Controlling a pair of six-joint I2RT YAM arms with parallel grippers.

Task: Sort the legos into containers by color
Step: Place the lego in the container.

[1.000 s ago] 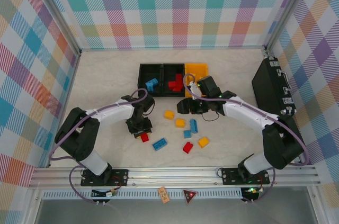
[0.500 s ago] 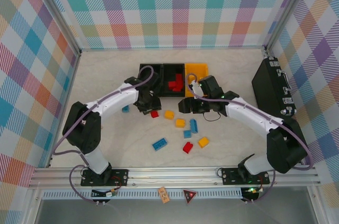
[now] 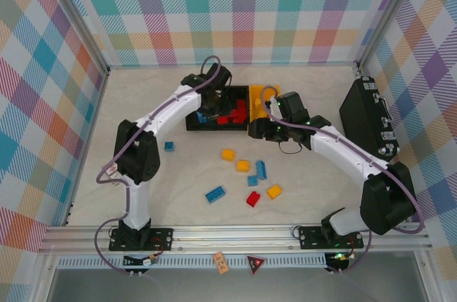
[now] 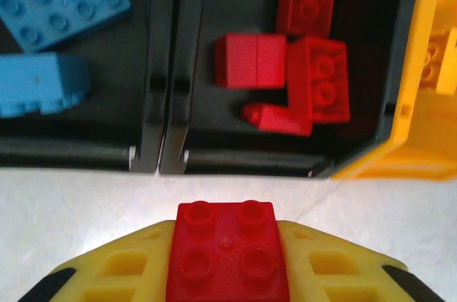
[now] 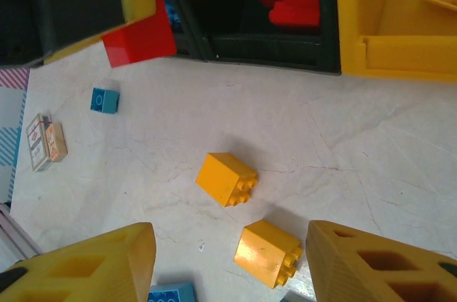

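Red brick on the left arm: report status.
Left tool shut on red brick, at near rim of black bin holding reds. Right tool open, empty, over two yellow bricks. Nothing blocking the drop.

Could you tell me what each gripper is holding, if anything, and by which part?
The left gripper pinches a red lego by its two opposite side walls; the right gripper is open and holds nothing.

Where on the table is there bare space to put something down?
Bare tabletop lies between the yellow bin and the black case, and left of the black bins toward the left wall. The middle, before the bins, is crowded with loose bricks.
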